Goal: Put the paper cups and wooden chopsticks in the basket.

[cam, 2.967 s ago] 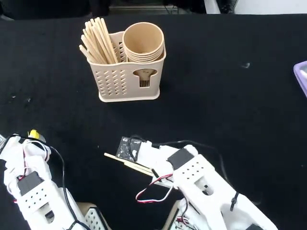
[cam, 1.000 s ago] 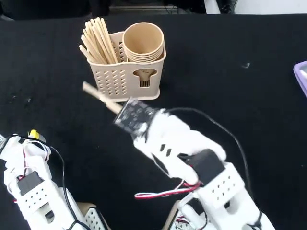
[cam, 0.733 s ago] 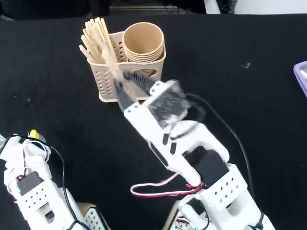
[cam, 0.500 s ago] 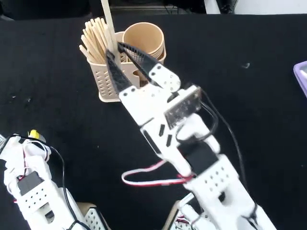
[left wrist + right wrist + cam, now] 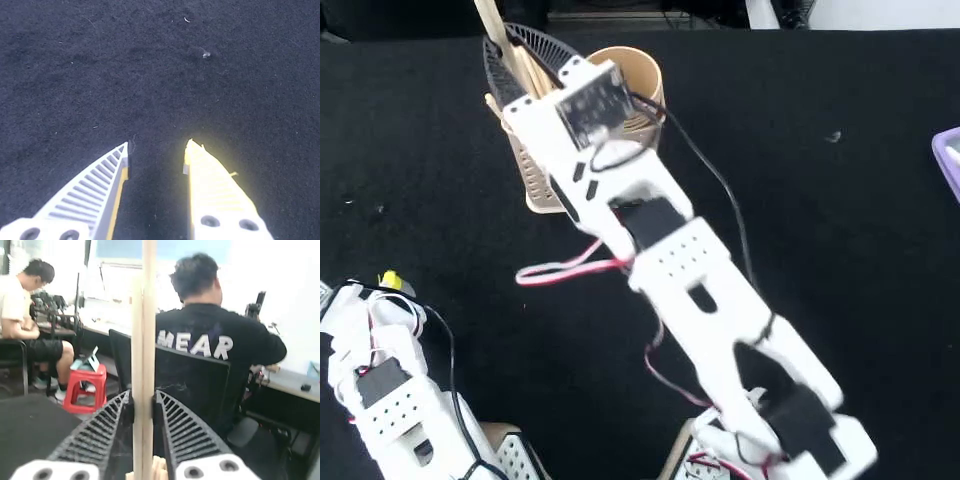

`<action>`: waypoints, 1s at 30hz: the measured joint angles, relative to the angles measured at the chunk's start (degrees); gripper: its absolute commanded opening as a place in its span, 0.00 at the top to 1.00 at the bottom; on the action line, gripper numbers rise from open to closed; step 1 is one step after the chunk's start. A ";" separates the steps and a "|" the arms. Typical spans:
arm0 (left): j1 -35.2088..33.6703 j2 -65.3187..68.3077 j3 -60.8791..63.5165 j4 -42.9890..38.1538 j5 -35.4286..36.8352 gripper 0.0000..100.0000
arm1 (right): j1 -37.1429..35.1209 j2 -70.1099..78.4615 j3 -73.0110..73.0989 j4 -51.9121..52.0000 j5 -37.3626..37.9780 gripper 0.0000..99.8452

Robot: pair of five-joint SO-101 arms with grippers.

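My right gripper (image 5: 505, 45) is above the left compartment of the beige basket (image 5: 542, 190) at the back of the table, shut on a pair of wooden chopsticks (image 5: 490, 22) held upright. In the right wrist view the chopsticks (image 5: 142, 335) stand clamped between the black fingers of the right gripper (image 5: 143, 396). Several more chopsticks (image 5: 528, 68) lean in that compartment. A stack of paper cups (image 5: 638, 62) fills the right compartment. My left gripper (image 5: 157, 147) hovers open over bare black cloth at the front left.
The left arm (image 5: 375, 385) rests at the table's front left corner. A purple object (image 5: 948, 155) sits at the right edge. The right arm stretches diagonally across the table's middle. Black cloth (image 5: 820, 200) covers the table.
The right arm lifted the chopsticks from the table in front, swung them upright and carried them back over the basket's left compartment. The left arm has stayed still.
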 measured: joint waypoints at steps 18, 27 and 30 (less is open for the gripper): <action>0.00 0.00 0.00 0.00 0.00 0.81 | 3.16 8.09 3.60 5.10 -0.09 0.82; 0.00 0.00 0.00 0.00 0.00 0.81 | 3.16 1.58 -2.81 25.05 -0.09 0.93; 0.00 0.00 0.00 0.00 0.00 0.89 | 3.16 -5.45 -3.52 30.95 -0.09 0.99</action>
